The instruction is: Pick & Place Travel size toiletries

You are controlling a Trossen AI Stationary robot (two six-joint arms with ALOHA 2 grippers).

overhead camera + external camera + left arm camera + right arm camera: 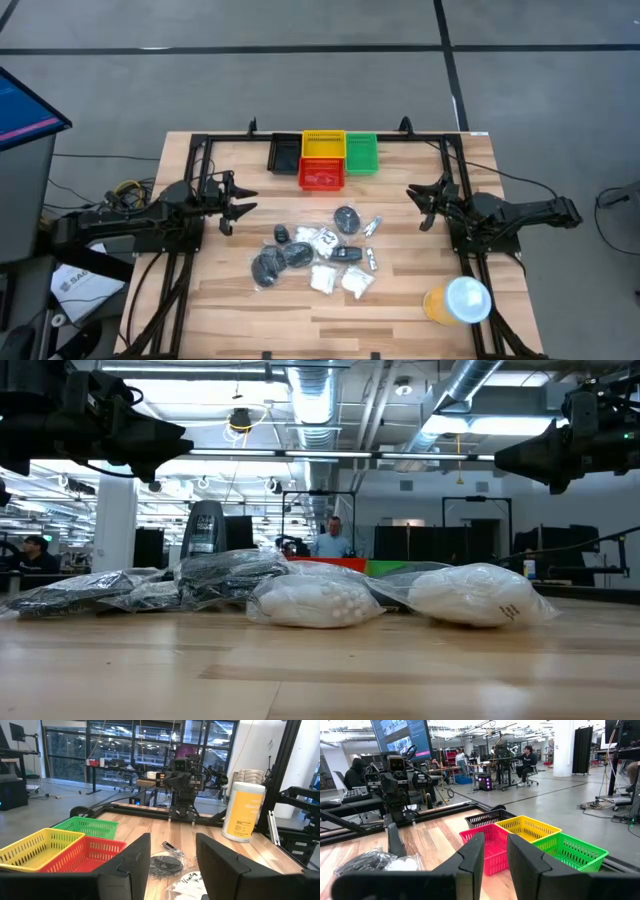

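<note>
The travel size toiletries lie in a loose heap at the table's middle. They include dark grey discs [346, 218] [268, 266], white crinkly packets [325, 238] [357, 283], black oblong pieces [347, 254] and little silvery tubes [372, 227]. In the low view the white packets [315, 600] rest flat on the wood. My left gripper [240, 205] [172, 840] hovers left of the heap, level and open with nothing in it. My right gripper [420, 205] [495, 839] hovers right of the heap, also level, with a narrow empty gap between its fingers.
At the table's far edge stand a black bin [285, 152], a yellow bin [323, 144] and a green bin [361, 152], with a red bin [321, 174] in front of the yellow one. A white canister of wipes with a yellow label [458, 301] stands near the front right corner.
</note>
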